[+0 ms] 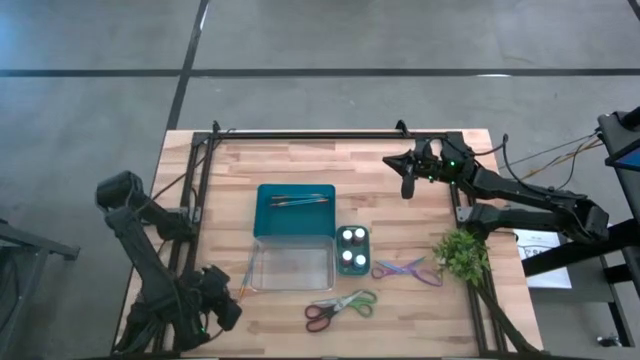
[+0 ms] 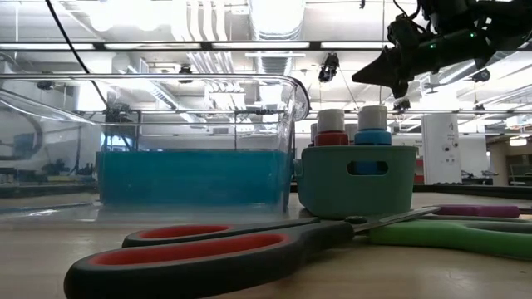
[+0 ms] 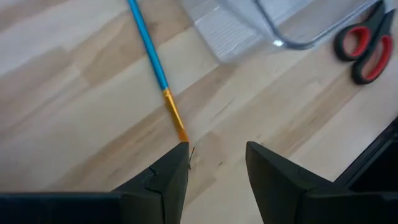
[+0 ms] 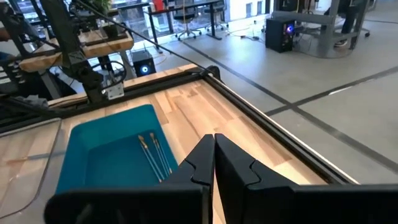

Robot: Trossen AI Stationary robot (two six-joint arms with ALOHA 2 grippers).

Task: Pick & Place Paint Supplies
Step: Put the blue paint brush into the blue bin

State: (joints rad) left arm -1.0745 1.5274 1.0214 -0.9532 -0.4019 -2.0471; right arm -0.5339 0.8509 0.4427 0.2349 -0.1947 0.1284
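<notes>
Left claw (image 3: 214, 165) of mine hangs low over the pale wooden table (image 1: 300, 160) at about seven o'clock, fingers parted, gripping nothing; a blue brush (image 3: 151, 59) lies with its orange end below the fingertips, beside the clear tub (image 1: 291, 268). Right claw (image 1: 407, 185) is pressed shut and empty, up at one o'clock. More brushes (image 1: 298, 200) lie in the teal tray (image 1: 265, 222). Grey concrete floor surrounds the table.

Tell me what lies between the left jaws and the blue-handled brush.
Nothing: in the left wrist view the left gripper stands open over bare wood, the brush's orange end lower down, on the table.
</notes>
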